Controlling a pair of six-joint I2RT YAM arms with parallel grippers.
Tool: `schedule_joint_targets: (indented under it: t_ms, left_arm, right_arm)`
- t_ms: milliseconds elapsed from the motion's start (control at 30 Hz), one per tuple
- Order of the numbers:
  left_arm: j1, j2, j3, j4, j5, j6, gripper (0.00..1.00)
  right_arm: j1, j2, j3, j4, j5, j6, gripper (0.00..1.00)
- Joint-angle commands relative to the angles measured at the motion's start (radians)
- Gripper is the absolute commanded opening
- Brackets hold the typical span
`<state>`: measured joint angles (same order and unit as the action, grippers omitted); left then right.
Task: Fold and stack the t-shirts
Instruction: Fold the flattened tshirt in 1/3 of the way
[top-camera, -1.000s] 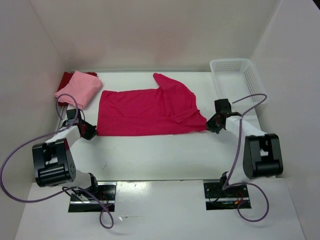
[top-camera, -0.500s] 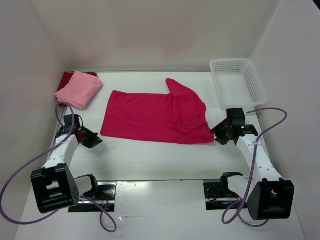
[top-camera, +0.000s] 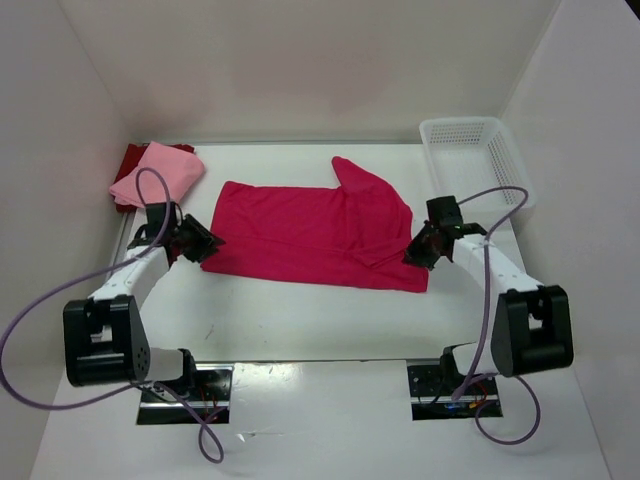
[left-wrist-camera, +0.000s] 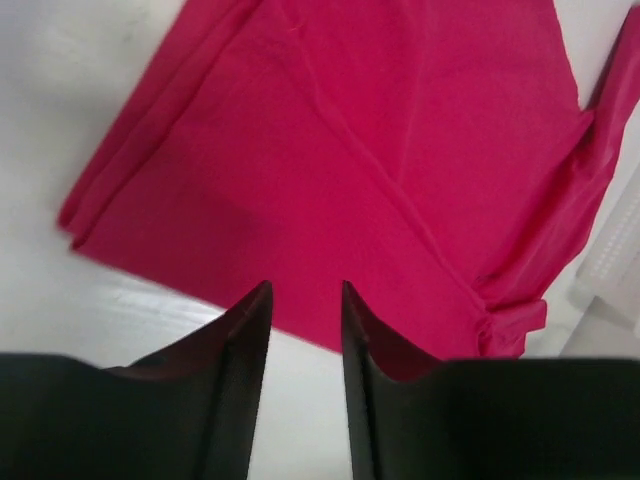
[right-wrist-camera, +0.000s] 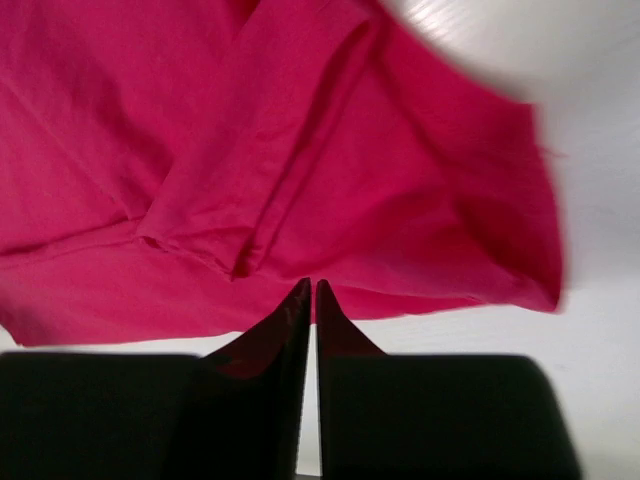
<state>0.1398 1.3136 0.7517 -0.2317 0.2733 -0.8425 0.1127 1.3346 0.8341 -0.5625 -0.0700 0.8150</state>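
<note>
The bright magenta-pink t-shirt (top-camera: 310, 235) lies spread across the middle of the table, one sleeve pointing to the back. It fills the left wrist view (left-wrist-camera: 380, 150) and the right wrist view (right-wrist-camera: 300, 150). The light pink t-shirt (top-camera: 160, 175) lies folded at the back left on top of the dark red t-shirt (top-camera: 130, 158). My left gripper (top-camera: 205, 243) is at the magenta shirt's left near corner, jaws a little open and empty (left-wrist-camera: 305, 290). My right gripper (top-camera: 413, 250) is at the shirt's right near edge, fingers together (right-wrist-camera: 312, 285), with no cloth seen between them.
A white mesh basket (top-camera: 475, 160) stands at the back right; its edge shows in the left wrist view (left-wrist-camera: 615, 250). White walls close in the table on the left, back and right. Purple cables loop from both arms.
Both grippers have stayed close to the magenta shirt's edges; the left one has risen. A second ago the shirt lay further left; it then shifted right and has stayed there.
</note>
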Motion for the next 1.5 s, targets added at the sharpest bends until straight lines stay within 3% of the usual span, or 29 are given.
schedule_joint_targets:
  t_ms: [0, 133, 267, 667, 900, 1100, 1200, 1267, 1300, 1367, 1467]
  left_arm:
    - [-0.064, 0.106, 0.067, 0.133, -0.014, -0.015, 0.35]
    - [-0.089, 0.234, 0.087, 0.187, -0.034, -0.064, 0.35]
    - [-0.089, 0.299, 0.066, 0.218, -0.034, -0.084, 0.36]
    - [-0.089, 0.279, 0.000, 0.198, -0.112, -0.044, 0.39]
    - [-0.057, 0.237, -0.052, 0.180, -0.125, -0.044, 0.39]
    - [-0.057, 0.219, -0.052, 0.170, -0.125, -0.044, 0.39]
    - [-0.057, 0.191, -0.061, 0.149, -0.115, -0.053, 0.39]
    - [-0.057, 0.162, -0.061, 0.134, -0.126, -0.053, 0.39]
    - [-0.057, 0.130, -0.061, 0.117, -0.126, -0.053, 0.39]
    - [-0.057, 0.067, -0.061, 0.092, -0.137, -0.053, 0.39]
    - [-0.057, -0.023, -0.052, 0.062, -0.137, -0.041, 0.39]
  right_arm:
    - [0.076, 0.069, 0.037, 0.147, -0.051, -0.023, 0.10]
    - [0.146, 0.170, 0.059, 0.182, -0.074, -0.036, 0.36]
    - [0.180, 0.189, 0.048, 0.220, -0.074, 0.001, 0.42]
    - [0.222, 0.296, 0.076, 0.268, -0.091, 0.039, 0.42]
    - [0.222, 0.336, 0.140, 0.268, -0.091, 0.021, 0.11]
    - [0.222, 0.448, 0.336, 0.215, -0.054, -0.013, 0.02]
    - [0.222, 0.555, 0.509, 0.158, -0.025, -0.051, 0.02]
    - [0.231, 0.624, 0.621, 0.135, -0.025, -0.060, 0.09]
    - [0.231, 0.641, 0.652, 0.115, -0.025, -0.060, 0.18]
    - [0.245, 0.653, 0.707, 0.104, -0.025, -0.069, 0.24]
    - [0.254, 0.594, 0.673, 0.102, -0.016, -0.070, 0.33]
